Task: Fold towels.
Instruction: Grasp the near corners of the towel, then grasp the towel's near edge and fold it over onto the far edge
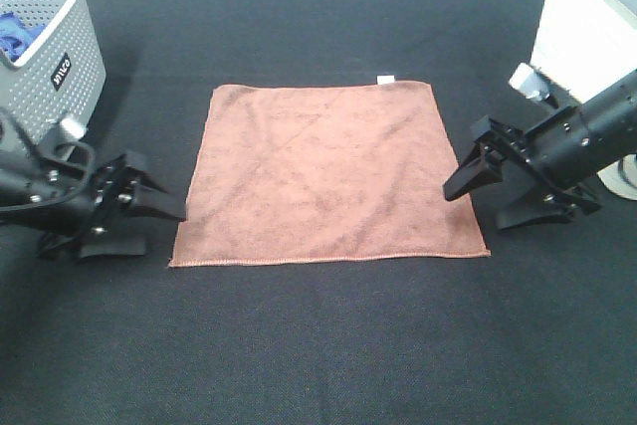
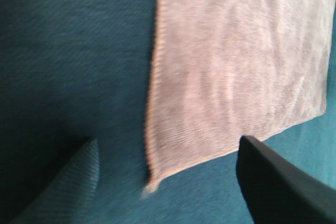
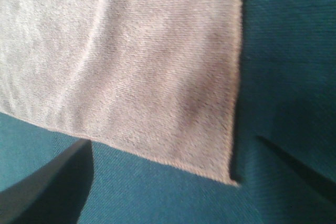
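The reddish-brown towel (image 1: 323, 171) lies flat and spread out in the middle of the black table, with a small white tag (image 1: 385, 78) on its far edge. My left gripper (image 1: 164, 229) is open and empty, low by the towel's near left corner. In the left wrist view its gripper (image 2: 169, 140) straddles that corner of the towel (image 2: 236, 61). My right gripper (image 1: 472, 211) is open and empty beside the towel's near right edge. In the right wrist view its gripper (image 3: 173, 141) frames the near right corner of the towel (image 3: 131, 61).
A grey perforated basket (image 1: 70, 67) stands at the far left with a blue cloth (image 1: 14, 33) inside. A white object (image 1: 587, 7) stands at the far right edge. The black table cover (image 1: 318, 345) extends in front of the towel.
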You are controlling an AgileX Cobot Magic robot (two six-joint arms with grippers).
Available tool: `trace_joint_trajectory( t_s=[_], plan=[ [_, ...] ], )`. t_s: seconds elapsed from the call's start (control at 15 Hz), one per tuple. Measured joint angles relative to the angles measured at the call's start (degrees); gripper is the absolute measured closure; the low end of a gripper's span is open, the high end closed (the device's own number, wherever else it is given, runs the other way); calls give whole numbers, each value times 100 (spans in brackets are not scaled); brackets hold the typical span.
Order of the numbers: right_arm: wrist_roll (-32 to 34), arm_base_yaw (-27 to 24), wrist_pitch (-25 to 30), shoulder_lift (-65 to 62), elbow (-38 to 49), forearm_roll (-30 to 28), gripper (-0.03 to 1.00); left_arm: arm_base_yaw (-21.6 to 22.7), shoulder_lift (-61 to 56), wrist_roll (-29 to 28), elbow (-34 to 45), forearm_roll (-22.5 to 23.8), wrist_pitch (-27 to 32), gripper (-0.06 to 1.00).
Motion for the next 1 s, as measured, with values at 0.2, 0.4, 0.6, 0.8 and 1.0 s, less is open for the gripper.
trace_joint_trajectory(
  t_s=[0.2, 0.4, 0.6, 0.8, 1.0],
  plan=[
    [-97, 69, -52, 212, -6, 86, 21, -218, 143, 11, -172, -80, 23, 24],
    [-355, 74, -23, 493, -63, 567, 22, -470, 315, 17, -435, -120, -52, 25],
    [-653, 304, -46, 619, -69, 980, 31, -745, 556, 0, -808, -166, -23, 25],
    [-636, 413, -195, 670, -69, 963, 46, -785, 596, -6, -871, -172, -69, 32],
    [-476, 413, -372, 728, -63, 848, 84, -785, 710, -132, -871, -74, -292, 85]
  ],
)
